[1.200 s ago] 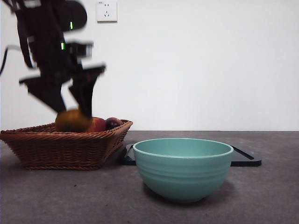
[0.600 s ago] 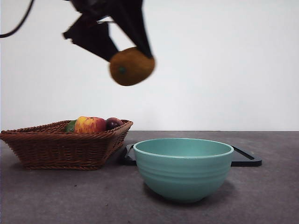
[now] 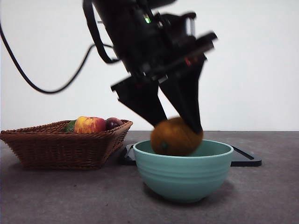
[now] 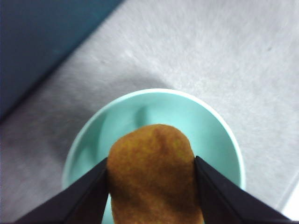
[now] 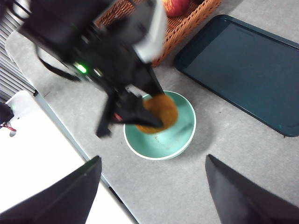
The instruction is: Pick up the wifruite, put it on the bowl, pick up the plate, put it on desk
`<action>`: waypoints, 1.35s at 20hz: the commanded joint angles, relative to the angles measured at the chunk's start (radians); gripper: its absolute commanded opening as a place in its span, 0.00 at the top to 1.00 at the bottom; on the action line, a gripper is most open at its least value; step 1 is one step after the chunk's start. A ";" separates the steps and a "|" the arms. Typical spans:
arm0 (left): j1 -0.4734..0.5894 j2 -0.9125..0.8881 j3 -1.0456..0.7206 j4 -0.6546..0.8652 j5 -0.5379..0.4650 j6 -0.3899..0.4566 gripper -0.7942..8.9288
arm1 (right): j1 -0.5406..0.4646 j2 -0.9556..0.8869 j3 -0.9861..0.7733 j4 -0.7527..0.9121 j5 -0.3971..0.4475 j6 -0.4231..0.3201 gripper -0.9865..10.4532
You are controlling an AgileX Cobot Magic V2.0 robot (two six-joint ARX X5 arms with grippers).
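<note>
One wicker basket (image 3: 65,143) is sitting at about nine o'clock from the bowl in the front view, well apart from it. It is holding three fruits that can be counted there: a green one (image 3: 70,126) showing only as a sliver, a red-yellow apple (image 3: 90,124), and a dark purple-red fruit (image 3: 113,122) peeking over the rim. How much more is lying inside is hidden by the basket wall.

One black tray (image 5: 245,70) is lying flat on the desk (image 3: 56,196) behind the bowl; in the front view only its two ends are showing, the middle being covered by the bowl.

One teal-green bowl (image 3: 183,175) is standing upright on the desk near the middle. One small orange-brown fruit (image 3: 175,136) is hanging right at the bowl's mouth, its lower part dipping below the rim, slightly toward nine o'clock of the bowl's centre. Whether it is touching the bowl's inside cannot be made out.

The left gripper (image 4: 152,175) is clamping that fruit, one black jaw pressing each side. Its arm is coming down from twelve o'clock in the front view, big, dark and somewhat blurred, and it is covering part of the fruit's top.

The right gripper (image 5: 152,193) is hovering high above the desk, well apart from everything, its two jaws spread wide with nothing between them. Only their blurred tips are in view.
</note>
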State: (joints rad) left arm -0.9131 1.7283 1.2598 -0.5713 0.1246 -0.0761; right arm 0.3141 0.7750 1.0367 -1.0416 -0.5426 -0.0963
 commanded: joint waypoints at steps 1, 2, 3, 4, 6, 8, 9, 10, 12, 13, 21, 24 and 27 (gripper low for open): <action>-0.025 0.053 0.024 0.032 -0.037 0.013 0.70 | 0.005 0.008 0.020 0.009 0.001 0.010 0.60; -0.028 0.065 0.024 0.037 -0.052 0.013 0.70 | 0.005 0.008 0.020 0.009 0.001 0.010 0.60; -0.031 0.075 0.024 0.041 -0.056 0.017 0.70 | 0.005 0.008 0.020 0.009 0.001 0.010 0.60; -0.032 0.084 0.024 0.043 -0.056 0.018 0.70 | 0.005 0.008 0.020 0.009 0.001 0.010 0.60; -0.037 0.098 0.024 0.043 -0.058 0.028 0.70 | 0.005 0.008 0.020 0.009 0.001 0.010 0.60; -0.037 0.112 0.024 0.043 -0.058 0.035 0.69 | 0.005 0.008 0.020 0.009 0.001 0.010 0.60; -0.038 0.120 0.024 0.042 -0.058 0.035 0.69 | 0.005 0.008 0.020 0.009 0.001 0.010 0.60; -0.038 0.125 0.024 0.039 -0.058 0.034 0.68 | 0.005 0.008 0.020 0.009 0.001 0.010 0.60; -0.041 0.128 0.024 0.037 -0.058 0.034 0.59 | 0.005 0.008 0.020 0.009 0.001 0.010 0.60; -0.045 0.128 0.024 0.041 -0.058 0.034 0.57 | 0.005 0.008 0.020 0.009 0.001 0.010 0.60; -0.050 0.078 0.026 0.040 -0.058 0.029 0.56 | 0.005 0.008 0.020 0.009 0.001 0.010 0.60; -0.049 0.005 0.026 0.038 -0.058 0.012 0.56 | 0.005 0.008 0.020 0.009 0.001 0.010 0.60; -0.033 -0.104 0.026 0.036 -0.058 0.003 0.56 | 0.005 0.008 0.020 0.009 0.001 0.010 0.60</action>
State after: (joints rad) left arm -0.9417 1.6218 1.2598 -0.5419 0.0696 -0.0669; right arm 0.3141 0.7750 1.0367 -1.0416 -0.5426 -0.0963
